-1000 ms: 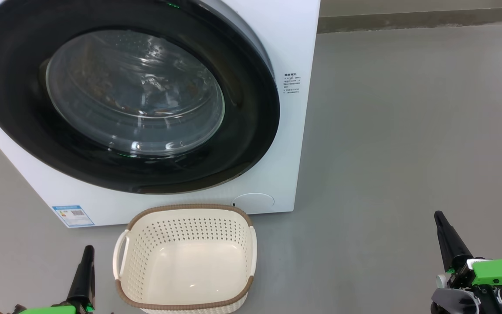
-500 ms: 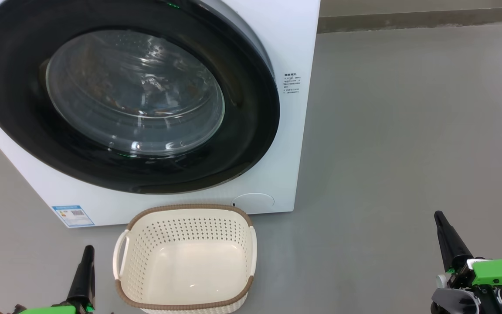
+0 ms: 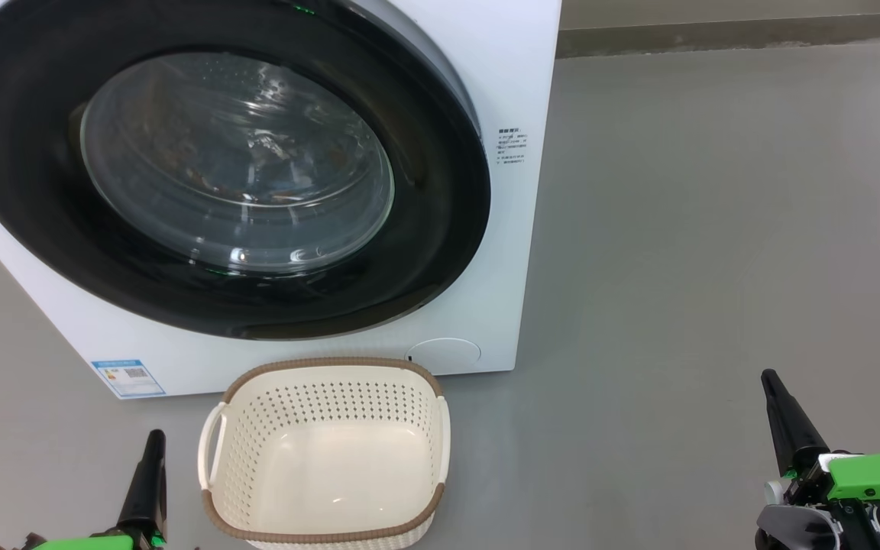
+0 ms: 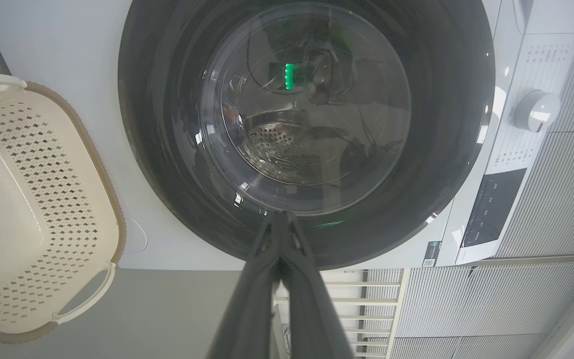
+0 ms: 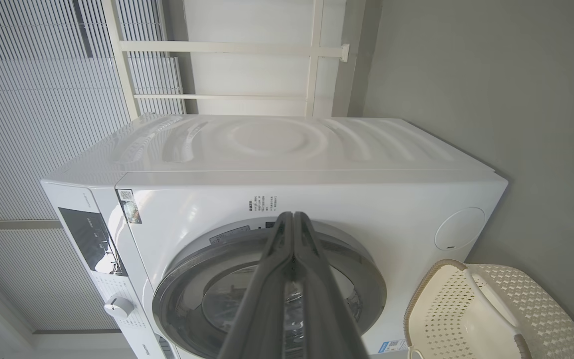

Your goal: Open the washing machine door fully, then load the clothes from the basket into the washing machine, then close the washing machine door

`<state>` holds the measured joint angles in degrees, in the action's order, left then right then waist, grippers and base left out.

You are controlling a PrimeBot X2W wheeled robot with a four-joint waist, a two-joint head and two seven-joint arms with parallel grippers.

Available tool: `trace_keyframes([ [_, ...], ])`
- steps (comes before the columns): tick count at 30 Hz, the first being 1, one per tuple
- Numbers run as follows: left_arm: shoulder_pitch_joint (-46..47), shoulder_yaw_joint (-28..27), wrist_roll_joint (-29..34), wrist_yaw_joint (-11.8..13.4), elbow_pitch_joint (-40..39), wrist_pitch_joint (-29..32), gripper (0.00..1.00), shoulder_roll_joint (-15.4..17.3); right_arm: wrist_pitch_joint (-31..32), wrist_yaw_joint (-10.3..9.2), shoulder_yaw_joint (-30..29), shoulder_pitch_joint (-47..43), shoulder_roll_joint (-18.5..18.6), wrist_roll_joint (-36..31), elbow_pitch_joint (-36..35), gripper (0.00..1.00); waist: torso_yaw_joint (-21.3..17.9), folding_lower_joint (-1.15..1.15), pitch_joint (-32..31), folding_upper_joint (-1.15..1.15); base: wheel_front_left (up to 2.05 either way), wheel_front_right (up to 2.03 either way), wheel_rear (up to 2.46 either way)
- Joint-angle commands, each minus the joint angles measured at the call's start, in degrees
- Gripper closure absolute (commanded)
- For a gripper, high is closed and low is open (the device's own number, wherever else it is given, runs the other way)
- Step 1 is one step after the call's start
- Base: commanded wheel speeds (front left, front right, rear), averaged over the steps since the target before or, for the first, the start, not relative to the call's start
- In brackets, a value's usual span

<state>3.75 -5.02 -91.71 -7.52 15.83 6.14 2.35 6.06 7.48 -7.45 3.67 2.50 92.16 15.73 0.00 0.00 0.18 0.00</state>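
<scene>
- washing machine door (image 3: 218, 164) slightly ajar on the washing machine (image 3: 501, 69); job not done yet.
- basket (image 3: 325, 362) empty on floor just in front; clothes (image 3: 264, 153) prob. that brownish blur behind the glass.
- left gripper (image 3: 155, 439) & right gripper (image 3: 770, 378): claws pressed together, empty, parked low either side, clear of door. Nothing left to hold.

one washing machine (image 3: 520, 76), one basket (image 3: 329, 363)

Small print (image 3: 512, 147) on the washing machine (image 3: 520, 61) is unreadable.
</scene>
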Motion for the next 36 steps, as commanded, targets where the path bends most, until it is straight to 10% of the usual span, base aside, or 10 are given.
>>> trace_keyframes([
  [1, 2.4, -1.5, -0.5, 0.0, -1.8, 0.4, 1.0, 0.5, 0.4, 0.01, 1.0, 2.5, 0.5, 0.1, -1.7, 1.0, 0.0, 0.0, 0.0, 0.0, 0.0, 0.0, 0.0],
  [36, 2.4, -1.5, -0.5, 0.0, -1.8, 0.3, 1.0, 0.5, 0.4, 0.01, 1.0, 2.5, 0.4, 0.0, -1.7, 1.0, 0.0, 0.0, 0.0, 0.0, 0.0, 0.0, 0.0],
])
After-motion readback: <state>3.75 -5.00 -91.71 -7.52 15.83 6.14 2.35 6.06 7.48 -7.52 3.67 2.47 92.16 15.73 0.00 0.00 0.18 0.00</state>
